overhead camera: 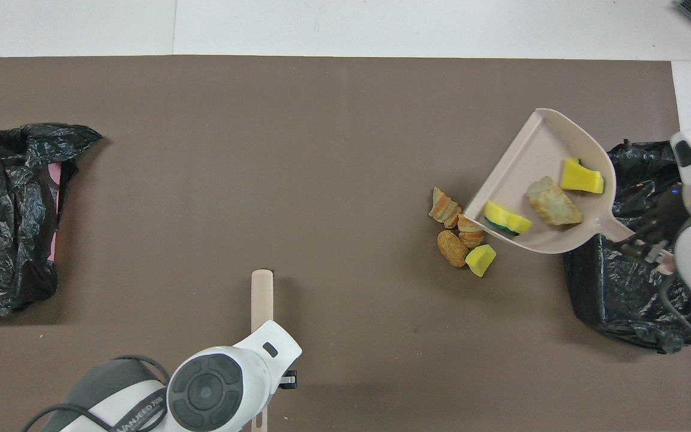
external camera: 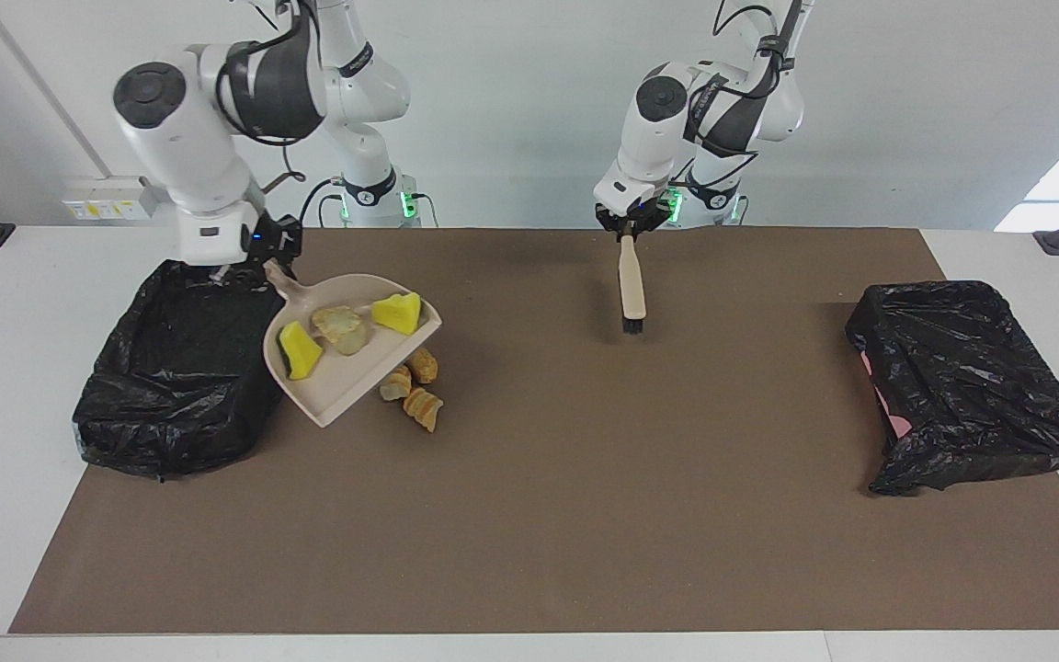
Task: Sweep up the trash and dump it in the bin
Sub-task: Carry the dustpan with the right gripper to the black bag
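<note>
We note the right gripper (external camera: 233, 268) clenched on the dustpan (external camera: 346, 386) handle, raised beside the bin (external camera: 182, 368); three trash pieces (external camera: 343, 328) inside, four (overhead camera: 462, 237) on the mat. Left gripper (external camera: 629, 225) grasps the brush (external camera: 631, 290).

left tool (external camera: 628, 230): in the overhead view my own wrist covers it; only the brush head and a bit of the handle (overhead camera: 261, 297) stick out.
right tool (external camera: 265, 267): my arm runs off the overhead view's edge, but the fingertips on the dustpan (external camera: 346, 391) handle are in view.
trash on the bench (external camera: 412, 391): in the facing view the raised dustpan hides part of the pile.
bin (external camera: 180, 368): the dustpan covers one corner of it.
</note>
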Action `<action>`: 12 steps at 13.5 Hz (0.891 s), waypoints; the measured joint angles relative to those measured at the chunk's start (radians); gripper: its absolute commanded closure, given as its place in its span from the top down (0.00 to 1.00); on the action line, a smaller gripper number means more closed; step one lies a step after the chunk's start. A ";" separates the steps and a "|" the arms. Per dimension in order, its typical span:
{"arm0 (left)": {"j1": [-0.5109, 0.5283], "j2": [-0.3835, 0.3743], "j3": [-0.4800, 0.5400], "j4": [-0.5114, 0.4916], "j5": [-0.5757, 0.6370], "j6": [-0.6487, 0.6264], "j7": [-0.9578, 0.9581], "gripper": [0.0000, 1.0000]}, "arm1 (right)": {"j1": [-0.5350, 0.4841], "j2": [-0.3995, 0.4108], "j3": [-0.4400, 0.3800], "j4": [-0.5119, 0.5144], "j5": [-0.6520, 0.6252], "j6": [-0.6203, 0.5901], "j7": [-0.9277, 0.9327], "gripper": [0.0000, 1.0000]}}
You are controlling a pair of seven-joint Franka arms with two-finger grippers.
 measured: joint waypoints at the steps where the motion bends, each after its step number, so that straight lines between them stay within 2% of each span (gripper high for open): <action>1: -0.034 0.011 -0.001 0.000 0.000 0.025 -0.055 0.00 | -0.077 0.000 -0.002 -0.003 -0.048 0.013 -0.108 0.00; 3: -0.082 0.052 -0.003 -0.001 -0.006 0.086 -0.122 0.00 | -0.208 0.001 -0.004 -0.009 -0.121 0.077 -0.277 0.00; 5: -0.108 0.114 -0.004 -0.002 -0.056 0.161 -0.163 0.00 | -0.282 0.001 -0.005 -0.012 -0.243 0.147 -0.403 0.00; 6: -0.114 0.141 -0.004 -0.002 -0.070 0.187 -0.170 0.14 | -0.293 0.002 -0.004 -0.015 -0.315 0.194 -0.455 0.00; 7: -0.115 0.160 -0.004 -0.001 -0.076 0.201 -0.170 0.97 | -0.294 0.002 -0.004 -0.022 -0.388 0.248 -0.497 0.00; 9: -0.115 0.167 -0.002 0.001 -0.077 0.206 -0.170 1.00 | -0.294 0.003 0.002 -0.046 -0.511 0.338 -0.548 0.00; 12: -0.108 0.170 0.014 0.018 -0.078 0.203 -0.172 1.00 | -0.294 0.005 0.006 -0.065 -0.575 0.406 -0.633 0.00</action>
